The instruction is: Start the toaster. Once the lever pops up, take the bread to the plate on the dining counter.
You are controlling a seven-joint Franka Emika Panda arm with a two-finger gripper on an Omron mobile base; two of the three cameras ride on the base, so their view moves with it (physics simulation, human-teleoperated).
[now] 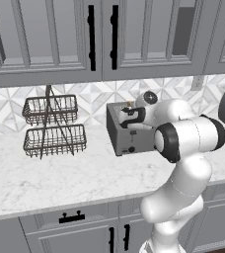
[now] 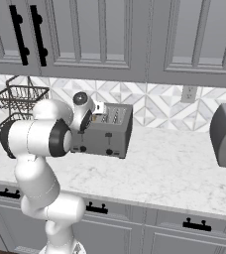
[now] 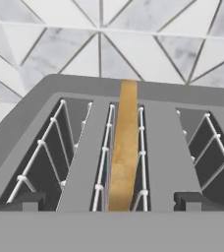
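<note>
we find the gripper (image 3: 112, 202) spread wide, holding nothing, directly above the toaster (image 1: 129, 129) on the bench (image 1: 60, 173). the bread (image 3: 125, 147) sits in a slot. risk: fingers catching the wire guides, apparently close.

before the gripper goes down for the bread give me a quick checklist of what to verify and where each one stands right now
1. Bread seated in a toaster slot: ok, it stands on edge between the wire guides, top edge above the slot.
2. Gripper open: ok, the finger tips sit far apart.
3. Bread centred between the tips: ok in the hand view.
4. Gripper over the toaster top: ok, both base views put the hand there.
5. Lever popped up after toasting: cannot tell.
6. Counter beside the toaster free of obstacles: ok, the wire basket rack stands apart.
</note>
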